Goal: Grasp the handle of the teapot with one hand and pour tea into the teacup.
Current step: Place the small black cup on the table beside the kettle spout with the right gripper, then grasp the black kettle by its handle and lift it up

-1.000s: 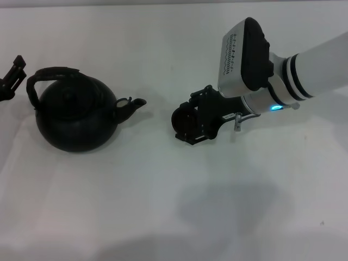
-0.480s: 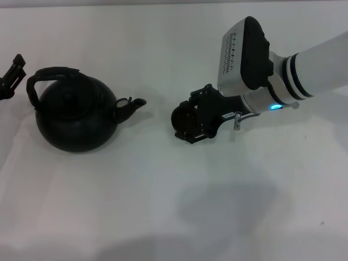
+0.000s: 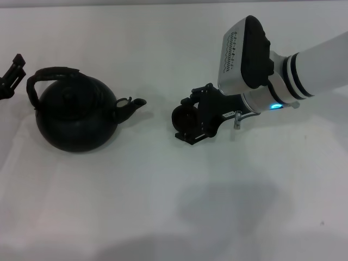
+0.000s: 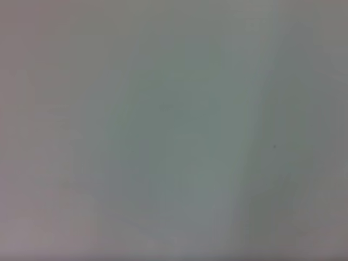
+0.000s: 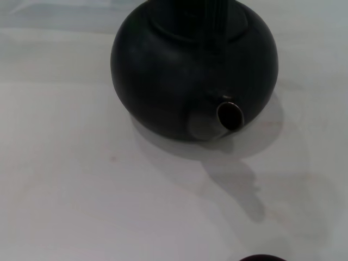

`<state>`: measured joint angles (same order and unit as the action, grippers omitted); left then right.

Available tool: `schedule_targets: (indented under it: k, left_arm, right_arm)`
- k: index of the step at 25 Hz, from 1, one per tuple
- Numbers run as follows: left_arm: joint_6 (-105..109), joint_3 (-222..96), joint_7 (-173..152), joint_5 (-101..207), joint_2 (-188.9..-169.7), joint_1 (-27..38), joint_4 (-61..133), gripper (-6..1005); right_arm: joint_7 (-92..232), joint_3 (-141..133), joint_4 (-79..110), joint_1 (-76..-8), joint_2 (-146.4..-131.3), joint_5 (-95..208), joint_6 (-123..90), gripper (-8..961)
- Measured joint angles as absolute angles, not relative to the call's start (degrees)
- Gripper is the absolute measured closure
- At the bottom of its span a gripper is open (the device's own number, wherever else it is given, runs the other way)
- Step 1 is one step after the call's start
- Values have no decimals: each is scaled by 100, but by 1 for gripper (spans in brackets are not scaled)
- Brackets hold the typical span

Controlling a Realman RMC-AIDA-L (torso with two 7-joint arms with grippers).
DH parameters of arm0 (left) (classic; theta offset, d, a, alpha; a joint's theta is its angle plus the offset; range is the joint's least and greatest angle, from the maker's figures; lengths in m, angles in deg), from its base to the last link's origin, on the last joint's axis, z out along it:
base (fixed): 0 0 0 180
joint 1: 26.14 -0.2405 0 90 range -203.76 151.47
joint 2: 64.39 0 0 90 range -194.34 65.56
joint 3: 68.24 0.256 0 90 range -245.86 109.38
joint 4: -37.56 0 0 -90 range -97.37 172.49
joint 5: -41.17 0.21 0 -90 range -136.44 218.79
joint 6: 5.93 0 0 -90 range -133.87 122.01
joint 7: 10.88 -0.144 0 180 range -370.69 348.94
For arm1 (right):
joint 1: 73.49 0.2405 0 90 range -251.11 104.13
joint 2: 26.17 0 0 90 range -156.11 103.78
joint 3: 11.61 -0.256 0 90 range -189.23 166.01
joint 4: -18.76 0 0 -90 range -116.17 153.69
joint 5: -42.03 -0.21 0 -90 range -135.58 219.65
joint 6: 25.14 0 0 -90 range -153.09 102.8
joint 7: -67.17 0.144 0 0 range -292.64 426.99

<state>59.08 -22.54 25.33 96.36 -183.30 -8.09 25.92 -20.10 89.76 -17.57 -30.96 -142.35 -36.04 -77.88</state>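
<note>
Teapot sits upright on the white table, spout aimed at the teacup, which sits well apart from the spout tip. Handle arches over the top of the pot, on the side away from the cup. Right end effector is down at the cup, dark fingers around its far side; actual contact isn't resolvable, so I can't tell its state. Left end effector hangs just beyond the handle, on the opposite side of the teapot from the cup; only its tip shows, opening can't be told, nothing visibly held. Right wrist view looks straight at the teapot spout opening, cup rim barely showing at the frame edge. Left wrist view shows only blank surface. My read: handle grasp not started, whether the cup is being gripped is unclear. For the grasp: left comes in over the handle's crown, closes across the hoop near its midpoint so the pot hangs balanced. Lift before tilting, carry the spout over the cup, tilt slowly; small cup, easy to overshoot. No tea visible yet.
</note>
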Motion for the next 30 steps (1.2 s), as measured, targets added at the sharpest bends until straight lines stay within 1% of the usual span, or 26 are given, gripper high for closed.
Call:
schedule_targets:
  k: [1,15,23,30]
  left_arm:
    - [5908,-2254,2533,9636,-18330,-808,2592,271]
    - [5911,-2259,2533,9593,-18339,-804,2597,270]
    - [5884,-2276,2525,9592,-18333,-804,2597,271]
    - [5892,-2275,2528,9593,-18330,-795,2597,270]
  right_arm:
    - [-2008,8971,-1757,-3096,-14235,-3605,-7788,79]
    - [-1984,8856,-1810,-3161,-14169,-3570,-7783,80]
    - [-2036,8341,-1819,-3230,-14126,-3365,-7783,80]
    - [-2042,7747,-1840,-3338,-14118,-2719,-7738,81]
